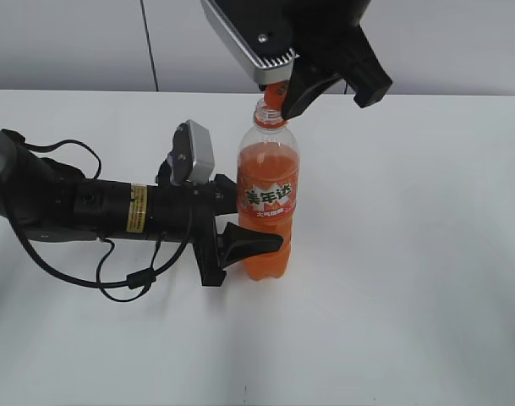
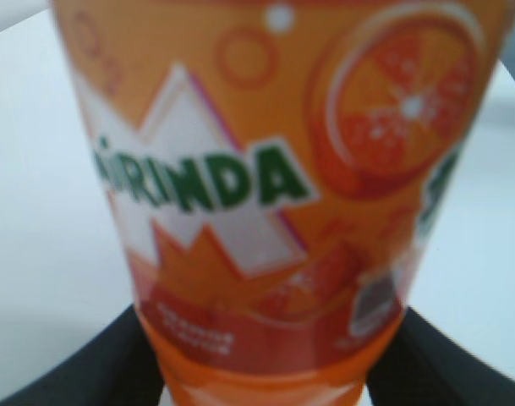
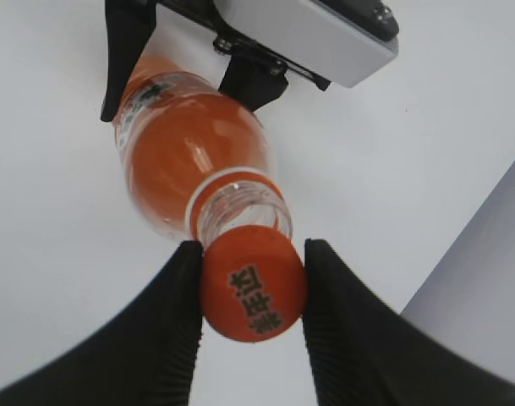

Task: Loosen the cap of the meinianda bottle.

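Observation:
The meinianda bottle (image 1: 268, 196) stands upright on the white table, full of orange liquid, with an orange label. It fills the left wrist view (image 2: 265, 211). My left gripper (image 1: 244, 241) is shut on the bottle's lower body from the left, its black fingers on both sides of the bottle (image 2: 265, 372). My right gripper (image 1: 284, 95) comes down from above and is shut on the orange cap (image 1: 274, 96). In the right wrist view the cap (image 3: 253, 294) sits between the two black fingers (image 3: 251, 292), with the bottle (image 3: 189, 165) below it.
The left arm (image 1: 79, 207) with its cables lies along the table on the left. The white table (image 1: 409, 279) extends to the right and front. A grey wall (image 1: 71, 42) stands behind.

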Controlling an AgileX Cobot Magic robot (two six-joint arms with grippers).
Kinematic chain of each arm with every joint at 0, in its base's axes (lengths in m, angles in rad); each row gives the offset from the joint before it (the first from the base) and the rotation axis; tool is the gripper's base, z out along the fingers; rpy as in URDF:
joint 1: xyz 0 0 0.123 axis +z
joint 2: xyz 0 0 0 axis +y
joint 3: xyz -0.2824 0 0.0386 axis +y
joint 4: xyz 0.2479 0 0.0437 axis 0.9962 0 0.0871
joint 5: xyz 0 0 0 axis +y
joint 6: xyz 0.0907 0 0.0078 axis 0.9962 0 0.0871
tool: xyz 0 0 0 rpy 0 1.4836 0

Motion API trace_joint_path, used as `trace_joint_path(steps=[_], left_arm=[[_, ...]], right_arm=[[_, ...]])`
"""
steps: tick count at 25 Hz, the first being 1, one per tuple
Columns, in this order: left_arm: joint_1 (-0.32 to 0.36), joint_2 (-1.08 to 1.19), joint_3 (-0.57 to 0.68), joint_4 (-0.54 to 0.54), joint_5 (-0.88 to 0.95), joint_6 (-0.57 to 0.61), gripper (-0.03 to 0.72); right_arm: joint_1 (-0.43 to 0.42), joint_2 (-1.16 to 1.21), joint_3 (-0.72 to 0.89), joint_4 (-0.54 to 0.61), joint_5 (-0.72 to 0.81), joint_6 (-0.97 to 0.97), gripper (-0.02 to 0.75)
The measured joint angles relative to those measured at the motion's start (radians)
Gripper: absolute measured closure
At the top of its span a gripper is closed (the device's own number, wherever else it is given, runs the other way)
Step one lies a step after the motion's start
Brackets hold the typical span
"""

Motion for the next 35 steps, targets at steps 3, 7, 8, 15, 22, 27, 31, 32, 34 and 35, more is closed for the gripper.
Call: trace_joint_path(steps=[3,7,8,15,22,27,31,32,34,35], left_arm=[[0.0,0.0,0.0,0.0,0.0,0.0,0.279],[0.0,0.0,0.0,0.0,0.0,0.0,0.279],[0.0,0.0,0.0,0.0,0.0,0.0,0.279],[0.0,0.0,0.0,0.0,0.0,0.0,0.279],[0.0,0.0,0.0,0.0,0.0,0.0,0.279],[0.0,0.0,0.0,0.0,0.0,0.0,0.279],[0.0,0.0,0.0,0.0,0.001,0.0,0.279],[0.0,0.0,0.0,0.0,0.001,0.0,0.279],[0.0,0.0,0.0,0.0,0.001,0.0,0.279],[0.0,0.0,0.0,0.0,0.001,0.0,0.279]], right_arm=[[0.0,0.0,0.0,-0.001,0.0,0.018,0.464],[0.0,-0.018,0.0,-0.001,0.0,0.099,0.465],[0.0,-0.029,0.0,-0.002,0.0,0.12,0.465],[0.0,-0.103,0.0,-0.036,0.0,0.475,0.465],[-0.009,-0.106,0.0,-0.194,0.001,1.11,0.465],[-0.028,-0.106,0.0,-0.203,0.001,1.388,0.465],[-0.083,-0.112,0.0,-0.139,0.001,1.451,0.465],[-0.108,-0.115,0.0,-0.116,0.001,1.454,0.465],[-0.162,-0.119,0.0,-0.088,0.001,1.462,0.465],[-0.192,-0.121,0.0,-0.083,0.001,1.468,0.465]])
